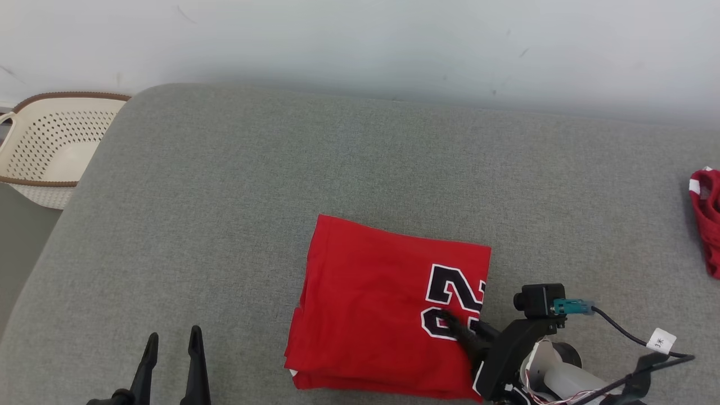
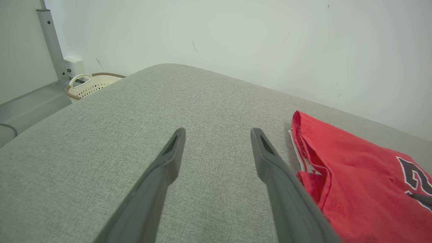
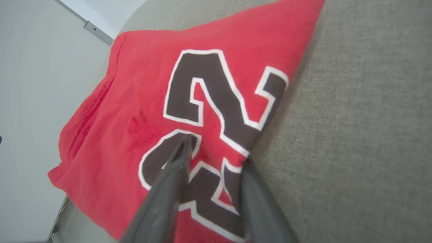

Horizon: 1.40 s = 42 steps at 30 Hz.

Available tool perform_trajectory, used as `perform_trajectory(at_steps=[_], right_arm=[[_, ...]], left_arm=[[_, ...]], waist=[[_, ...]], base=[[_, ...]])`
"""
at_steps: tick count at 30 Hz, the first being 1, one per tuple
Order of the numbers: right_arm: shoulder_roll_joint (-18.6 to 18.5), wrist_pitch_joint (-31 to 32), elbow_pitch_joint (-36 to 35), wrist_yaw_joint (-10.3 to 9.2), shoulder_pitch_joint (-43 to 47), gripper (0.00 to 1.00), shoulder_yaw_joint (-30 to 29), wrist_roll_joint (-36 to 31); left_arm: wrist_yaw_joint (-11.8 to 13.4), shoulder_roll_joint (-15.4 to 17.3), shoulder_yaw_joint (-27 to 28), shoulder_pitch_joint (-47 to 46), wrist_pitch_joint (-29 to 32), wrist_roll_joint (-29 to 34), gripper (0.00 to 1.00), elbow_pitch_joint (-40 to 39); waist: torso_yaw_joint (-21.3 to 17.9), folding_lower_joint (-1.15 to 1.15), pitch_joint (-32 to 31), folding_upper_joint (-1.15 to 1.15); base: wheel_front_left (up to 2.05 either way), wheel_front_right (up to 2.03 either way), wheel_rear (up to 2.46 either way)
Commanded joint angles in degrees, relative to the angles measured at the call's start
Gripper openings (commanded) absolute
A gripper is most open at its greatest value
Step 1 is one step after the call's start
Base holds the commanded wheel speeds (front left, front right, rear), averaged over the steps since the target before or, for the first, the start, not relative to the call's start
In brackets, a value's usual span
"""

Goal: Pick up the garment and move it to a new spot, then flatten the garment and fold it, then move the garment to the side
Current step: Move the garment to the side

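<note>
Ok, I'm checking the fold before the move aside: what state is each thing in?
Red numbered jersey: folded, flat on the grey cushion.
Right pincer: open, straddling the jersey's right edge.
Left pincer: open, empty.
Second red garment: crumpled.
Cream perforated basket: upright.

Bare grey fabric surface (image 1: 225, 197) spreads ahead and left of me; a folded red garment (image 1: 371, 304) blocks my right side.
</note>
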Motion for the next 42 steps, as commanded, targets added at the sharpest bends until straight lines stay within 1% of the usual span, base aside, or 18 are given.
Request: perform_trajectory(at_steps=[1,6,12,22,25,26,27,33,42], right_arm=[[-0.06,-0.75,-0.05,0.03,0.46,0.00,0.24,-0.35],[-1.61,-3.30,0.24,0.03,-2.03,0.00,-0.23,-2.28],[-3.94,-3.76,1.00,0.03,-5.33,0.00,0.35,-4.70],[-9.73,-2.01,1.19,0.03,-13.20,0.00,2.14,-8.36],[-11.96,-1.08,1.19,0.03,-15.99,0.00,2.95,-9.39],[-13.67,-0.59,1.17,0.03,-17.92,0.00,3.52,-9.96],[-13.67,-0.59,1.17,0.03,-17.92,0.00,3.52,-9.96],[-18.24,0.68,1.52,0.03,-23.85,0.00,4.88,-11.33],[-21.62,1.68,2.79,0.02,-30.28,0.00,6.55,-12.69]], left_arm=[[0.33,0.05,0.11,-0.17,-0.23,-0.33,1.00,0.14],[0.37,0.04,0.65,0.27,-0.23,-0.26,1.00,0.26],[-0.05,0.05,0.83,0.69,-0.23,0.28,1.00,0.25],[-0.55,0.05,1.70,-0.22,-0.23,1.64,1.00,-0.50],[-0.91,0.04,2.12,-0.67,-0.23,2.18,1.00,-0.86],[-0.96,0.05,2.52,-0.85,-0.23,2.60,1.00,-1.20],[-0.96,0.05,2.52,-0.85,-0.23,2.60,1.00,-1.20],[-1.95,0.04,3.88,-1.34,-0.23,3.86,1.00,-1.95],[-3.02,0.04,6.29,-2.21,-0.23,6.32,1.00,-3.55]], waist=[[-0.11,0.00,-0.07,0.00],[-1.07,0.00,-0.42,0.00],[-3.20,0.00,-0.99,0.00],[-7.82,0.00,0.08,0.00],[-8.88,0.00,0.82,0.00],[-9.45,0.00,1.40,0.00],[-9.45,0.00,1.40,0.00],[-11.12,0.00,3.32,0.00],[-13.17,0.00,6.03,0.00]], base=[[0.00,0.00,0.00],[0.00,0.00,0.00],[0.00,0.00,0.00],[0.00,0.00,0.00],[0.00,0.00,0.00],[0.00,0.00,0.00],[0.00,0.00,0.00],[0.00,0.00,0.00],[0.00,0.00,0.00]])
